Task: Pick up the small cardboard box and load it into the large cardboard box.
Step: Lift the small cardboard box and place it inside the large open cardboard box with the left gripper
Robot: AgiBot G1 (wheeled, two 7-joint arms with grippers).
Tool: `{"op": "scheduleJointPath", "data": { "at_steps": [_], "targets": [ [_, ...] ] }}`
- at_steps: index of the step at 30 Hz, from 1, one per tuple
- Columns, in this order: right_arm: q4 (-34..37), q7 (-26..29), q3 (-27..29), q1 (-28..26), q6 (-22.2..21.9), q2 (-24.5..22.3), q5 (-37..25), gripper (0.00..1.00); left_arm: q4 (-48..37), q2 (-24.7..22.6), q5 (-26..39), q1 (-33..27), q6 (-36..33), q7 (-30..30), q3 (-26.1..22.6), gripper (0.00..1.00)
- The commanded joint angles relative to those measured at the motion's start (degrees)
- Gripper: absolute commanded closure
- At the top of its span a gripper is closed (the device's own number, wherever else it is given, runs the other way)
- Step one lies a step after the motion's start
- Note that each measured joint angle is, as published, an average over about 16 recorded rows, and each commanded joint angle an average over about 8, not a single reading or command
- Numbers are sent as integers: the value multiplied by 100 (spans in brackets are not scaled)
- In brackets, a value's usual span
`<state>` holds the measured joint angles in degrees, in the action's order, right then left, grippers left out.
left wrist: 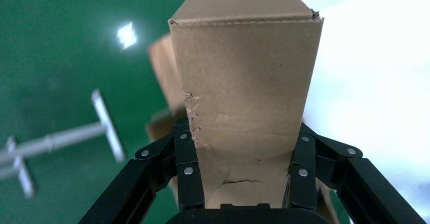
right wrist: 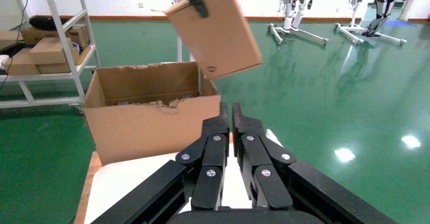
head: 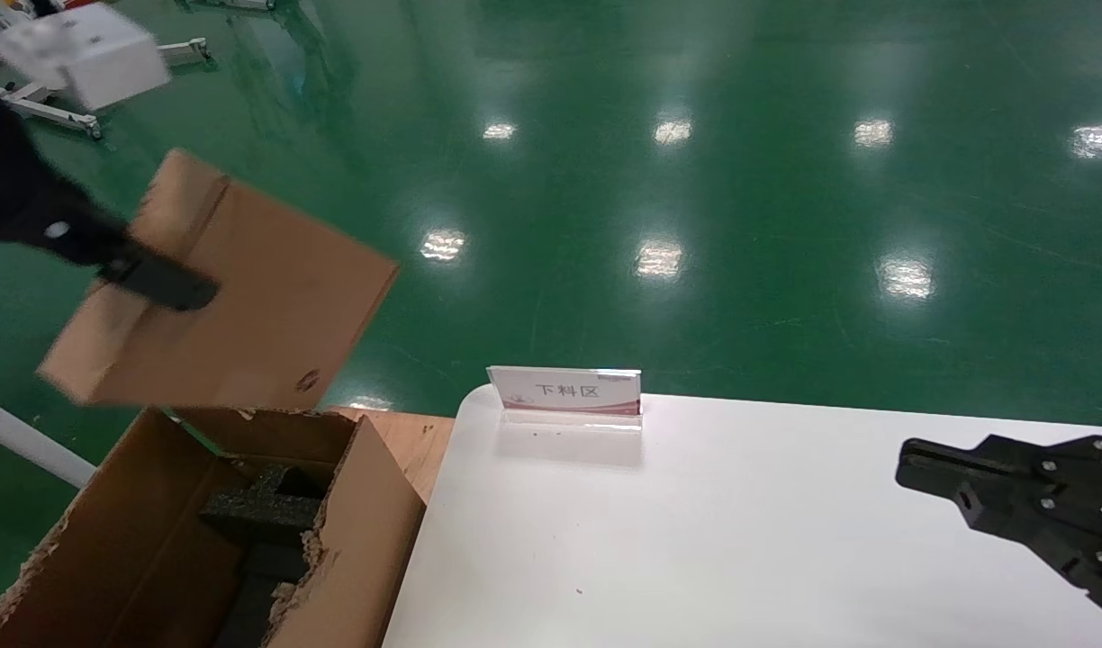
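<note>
The green floor [head: 740, 180] fills most of the room, glossy with lamp reflections. A white worktop [head: 740, 540] with a rounded corner stands before the robot, carrying a small upright sign [head: 565, 392] with printed characters at its far edge.

Just beside the worktop's left edge sits the large cardboard box [head: 353, 540], open at the top, its rim ragged and torn, with black foam blocks [head: 263, 513] inside. It rests on a wooden surface [head: 407, 441] that shows at its far corner.

The small cardboard box [head: 245, 297] hangs in the air above the far side of the large cardboard box, tilted, touching neither it nor the worktop. A small dark mark shows near its lower corner. The left gripper [head: 159, 281] has it clamped by one end, one finger lying across the upper face.

The left wrist view shows what the head view cannot: both fingers [left wrist: 188, 171] press against opposite sides of the box's narrow end, and the cardboard there is creased and slightly torn along one edge.

The right gripper [head: 911, 468] hovers well above the right side of the worktop, holding nothing. Its wrist view shows the fingertips [right wrist: 219, 122] closed together, nearly touching, and beyond them a shelf rack [right wrist: 45, 57] with cartons and other robot stands [right wrist: 299, 11] at the far wall.
</note>
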<state>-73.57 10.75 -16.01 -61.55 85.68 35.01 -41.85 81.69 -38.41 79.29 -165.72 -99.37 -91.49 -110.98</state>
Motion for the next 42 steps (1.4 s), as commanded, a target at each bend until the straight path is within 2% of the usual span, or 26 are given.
{"op": "scheduleJointPath", "data": {
  "at_steps": [1,9,12,18,23,29,42],
  "targets": [
    [0,0,0,0,0,0,0,0,22,-118,-126,-245,-9,-73,-445,100],
    [0,0,0,0,0,0,0,0,45,-867,-1140,-815,-24,-296,-2711,100],
    [0,0,0,0,0,0,0,0,25,-1013,-1418,-864,-27,-337,-3316,100],
    [0,0,0,0,0,0,0,0,-159,-1092,-1776,-851,-30,-323,-4121,100],
    [0,0,0,0,0,0,0,0,-489,-907,-1888,-818,-25,-254,-4552,100],
    [0,0,0,0,0,0,0,0,-995,-480,-1793,-779,73,-94,-4822,100],
    [0,0,0,0,0,0,0,0,-1703,199,-1568,-437,709,386,-4883,100]
  ]
}}
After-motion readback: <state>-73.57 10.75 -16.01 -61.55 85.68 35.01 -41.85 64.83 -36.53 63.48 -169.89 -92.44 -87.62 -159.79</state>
